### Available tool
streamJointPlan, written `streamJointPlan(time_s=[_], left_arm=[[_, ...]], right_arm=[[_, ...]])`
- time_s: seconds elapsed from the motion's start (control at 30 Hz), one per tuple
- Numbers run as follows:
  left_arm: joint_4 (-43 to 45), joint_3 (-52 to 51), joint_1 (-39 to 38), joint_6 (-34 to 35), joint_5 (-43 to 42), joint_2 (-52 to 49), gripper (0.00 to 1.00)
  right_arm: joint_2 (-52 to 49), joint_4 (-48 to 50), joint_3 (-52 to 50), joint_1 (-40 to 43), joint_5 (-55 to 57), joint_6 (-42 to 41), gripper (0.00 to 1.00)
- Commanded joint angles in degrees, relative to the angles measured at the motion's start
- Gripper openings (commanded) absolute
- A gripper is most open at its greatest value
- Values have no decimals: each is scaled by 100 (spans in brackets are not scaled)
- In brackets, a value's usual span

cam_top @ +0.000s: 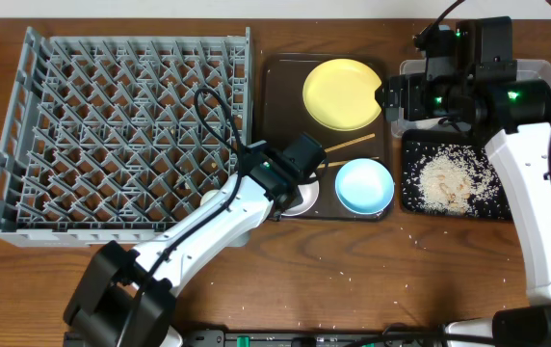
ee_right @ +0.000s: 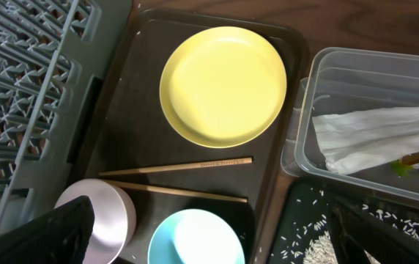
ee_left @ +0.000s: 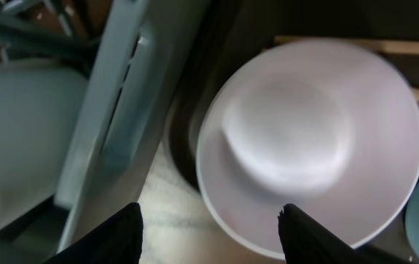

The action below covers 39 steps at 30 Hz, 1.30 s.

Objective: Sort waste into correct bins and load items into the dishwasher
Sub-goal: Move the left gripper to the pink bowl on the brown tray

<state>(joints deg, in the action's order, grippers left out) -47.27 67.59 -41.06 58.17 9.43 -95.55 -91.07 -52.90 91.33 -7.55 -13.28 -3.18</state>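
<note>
My left gripper (cam_top: 300, 183) hangs open over the white bowl (ee_left: 312, 139) at the brown tray's front left corner. One of its fingers (ee_left: 305, 235) is over the bowl's inside, the other is outside the rim. A light blue bowl (cam_top: 364, 185), a yellow plate (cam_top: 343, 93) and a pair of chopsticks (ee_right: 176, 167) also lie on that tray. My right gripper (cam_top: 393, 96) is open and holds nothing, high between the plate and the clear tub (ee_right: 363, 70), which contains a white napkin (ee_right: 371, 139). Rice crumbs (cam_top: 449, 178) lie in the black tray (cam_top: 408, 198).
The grey dish rack (cam_top: 121, 135) fills the left of the table, its wall right next to the brown tray (cam_top: 280, 96). The wood in front of the trays is bare.
</note>
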Motion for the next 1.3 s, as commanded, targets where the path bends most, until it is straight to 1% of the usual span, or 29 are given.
streamJointPlan(time_s=[0.0, 0.13, 0.27, 0.37, 0.5, 0.63, 0.8, 0.9, 1.0, 1.03, 1.07, 1.13, 1.27], left_arm=[[116, -33, 26, -181, 155, -350, 60], [264, -33, 28, -179, 28, -647, 59], [308, -33, 96, -177, 22, -706, 59], [444, -33, 210, -223, -57, -732, 54], [833, -37, 363, -745, -645, -938, 49], [868, -37, 588, -778, -1010, -1121, 45], [949, -37, 719, -782, -1095, -1132, 39], [1034, -37, 719, -844, -1143, -1163, 33], [1047, -37, 719, -844, -1158, -1165, 31], [1049, -37, 719, -844, -1158, -1165, 28], [1051, -37, 719, -844, -1158, -1165, 24], [1054, -37, 719, -841, -1161, -1165, 8], [1047, 0, 719, -894, -1211, -1121, 7]], right_arm=[[-46, 0, 70, -2, -26, 7, 99], [-46, -2, 70, -2, -26, 7, 99], [-52, 20, 70, -2, -26, 7, 99], [-70, 31, 70, -2, -26, 7, 99], [-76, 13, 70, -2, -26, 7, 99], [-76, -9, 70, -2, -26, 7, 99], [-76, -7, 70, -2, -26, 7, 99], [-76, -7, 70, -2, -26, 7, 99], [-76, -9, 70, -2, -26, 7, 99], [-76, -7, 70, -2, -26, 7, 99], [-76, -7, 70, -2, -26, 7, 99], [-76, -7, 70, -2, -26, 7, 99], [-76, -7, 70, -2, -26, 7, 99]])
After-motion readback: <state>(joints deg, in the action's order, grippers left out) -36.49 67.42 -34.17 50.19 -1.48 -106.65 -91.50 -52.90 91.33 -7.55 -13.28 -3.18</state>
